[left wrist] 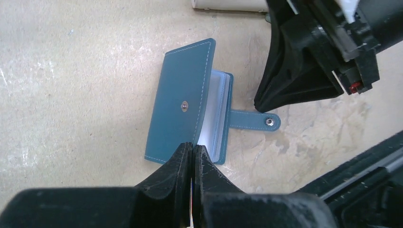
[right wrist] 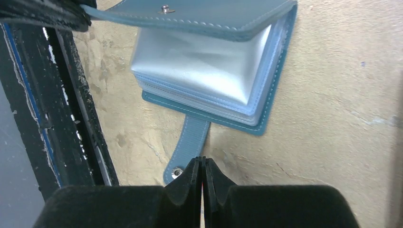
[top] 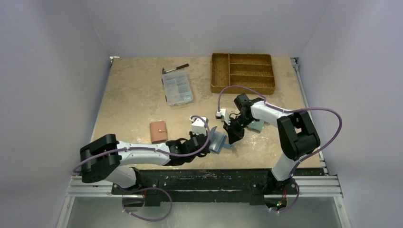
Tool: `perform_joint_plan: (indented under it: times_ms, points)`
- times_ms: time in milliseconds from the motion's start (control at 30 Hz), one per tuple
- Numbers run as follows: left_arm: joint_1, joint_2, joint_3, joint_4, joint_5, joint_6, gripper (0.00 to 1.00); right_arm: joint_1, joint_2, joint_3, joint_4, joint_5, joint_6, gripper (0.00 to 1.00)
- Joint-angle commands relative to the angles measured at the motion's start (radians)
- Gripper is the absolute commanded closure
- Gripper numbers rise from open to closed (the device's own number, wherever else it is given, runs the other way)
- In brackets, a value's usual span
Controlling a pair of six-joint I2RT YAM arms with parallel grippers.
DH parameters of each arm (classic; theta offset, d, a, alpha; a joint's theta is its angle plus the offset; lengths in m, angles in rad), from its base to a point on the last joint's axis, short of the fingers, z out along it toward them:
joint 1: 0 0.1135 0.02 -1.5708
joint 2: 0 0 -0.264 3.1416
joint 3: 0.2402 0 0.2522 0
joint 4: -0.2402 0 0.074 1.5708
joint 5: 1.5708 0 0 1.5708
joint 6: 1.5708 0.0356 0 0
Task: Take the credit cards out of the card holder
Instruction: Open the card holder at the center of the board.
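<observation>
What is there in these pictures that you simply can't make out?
- Whether cards sit in the blue wallet: right wrist view, glare on its plastic sleeves.
- Pale wallet: top view, mostly covered by the right arm.
- Contents of the clear box: top view, too small.
- Beige thing: left wrist view, cut off by the top edge.

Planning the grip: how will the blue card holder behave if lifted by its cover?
The card holder probably flops open: its cover stands lifted off the clear sleeves. Likely light, it may slide when pushed. The glossy sleeves look slippery.
</observation>
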State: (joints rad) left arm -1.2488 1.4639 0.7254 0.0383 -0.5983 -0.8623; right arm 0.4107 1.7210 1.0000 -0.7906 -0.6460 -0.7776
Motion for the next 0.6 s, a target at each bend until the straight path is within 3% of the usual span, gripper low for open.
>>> perform_joint_plan:
  times_ms: [0,333,567]
  points:
    - [0.054,-0.082,-0.094,0.193,0.185,-0.095,1.00,-0.007,-0.057,0.020,0.024,0.000,-0.005,0.89]
    - [0.205,-0.143,-0.226,0.132,0.259,-0.271,1.00,-0.004,-0.207,-0.029,0.083,-0.082,-0.099,0.85]
    - [0.231,-0.149,-0.215,-0.007,0.203,-0.260,1.00,0.046,-0.374,-0.142,0.175,-0.142,-0.289,0.61]
